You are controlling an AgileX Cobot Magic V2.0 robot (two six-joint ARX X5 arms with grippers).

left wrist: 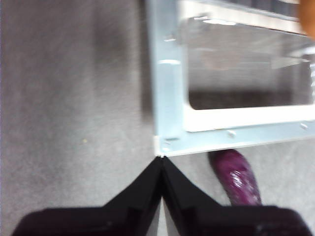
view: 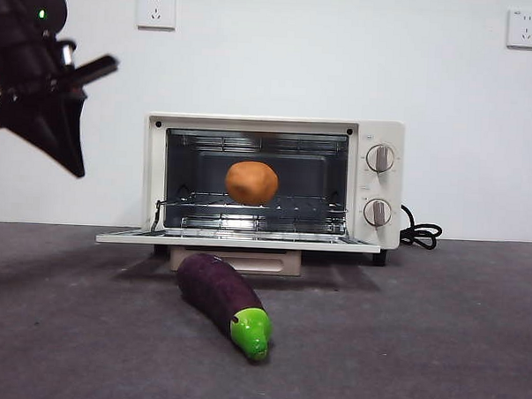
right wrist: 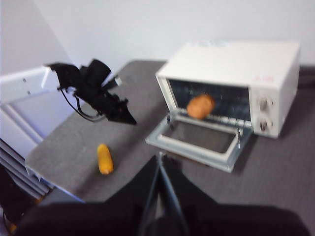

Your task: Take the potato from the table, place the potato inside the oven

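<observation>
Potato (view: 252, 182) sits on the wire rack (view: 248, 203) inside the oven (view: 375, 138), roughly centred in the cavity, nothing touching it. Oven door (view: 238, 240) is dropped flat, level with the bench (view: 436, 339), glass pane facing up. Two round knobs (view: 380, 158) stacked on the right panel; black cord (view: 421, 233) coiled just beside the oven's right side.

Left hand (left wrist: 161, 158) — jaws pressed together to a single point, holding nothing. Its wrist view looks down on the outer corner of the open door (left wrist: 170, 98), tip directly over that corner; whether it touches the door I cannot tell. In the front view this hand (view: 73, 169) shows dark at the upper left, raised well above the bench and apart from the oven.

Right hand (right wrist: 160, 156) — jaws also closed to a point, empty, held high and well back; its view takes in the whole oven (right wrist: 231, 59), the potato (right wrist: 200, 106) and the left arm.

Eggplant (view: 222, 299) lies on the bench in front of the door, green tip toward the camera. A small orange-yellow object (right wrist: 104, 159) lies near the bench's edge, too blurred to identify.
</observation>
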